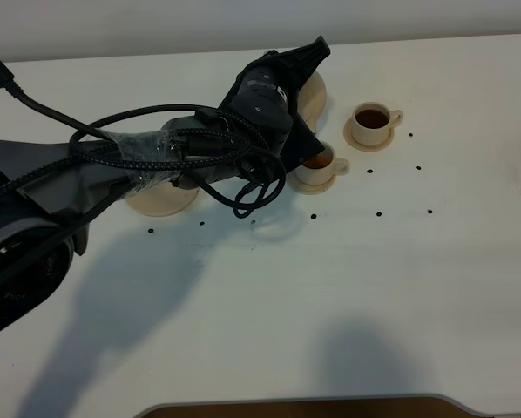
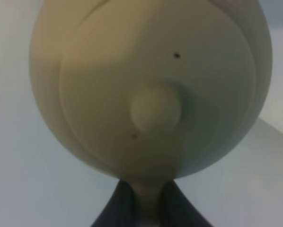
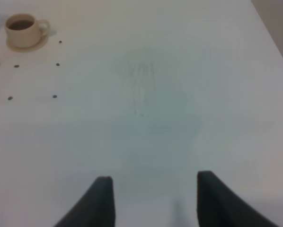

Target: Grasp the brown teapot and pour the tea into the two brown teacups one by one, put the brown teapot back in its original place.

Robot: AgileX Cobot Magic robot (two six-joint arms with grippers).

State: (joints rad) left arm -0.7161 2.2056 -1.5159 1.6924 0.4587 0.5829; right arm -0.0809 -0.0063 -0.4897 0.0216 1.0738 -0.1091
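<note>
Tea is seen in both small cups as the brown teapot (image 2: 151,90), smooth, matte and round-bodied with a knobbed lid, is held by the left gripper (image 2: 148,208), its dark fingers clamped on the loop handle, above the nearer teacup (image 1: 317,168); the farther teacup (image 1: 372,121) is already filled. Overfilling or a drip onto the white table (image 1: 330,296) could be caused by continued tilt, and the wide empty saucer (image 1: 160,200) awaits the pot's return. The right gripper (image 3: 153,201) is held apart, empty.

Black left arm (image 1: 156,161) wrapped with looping black cables (image 1: 243,187).
</note>
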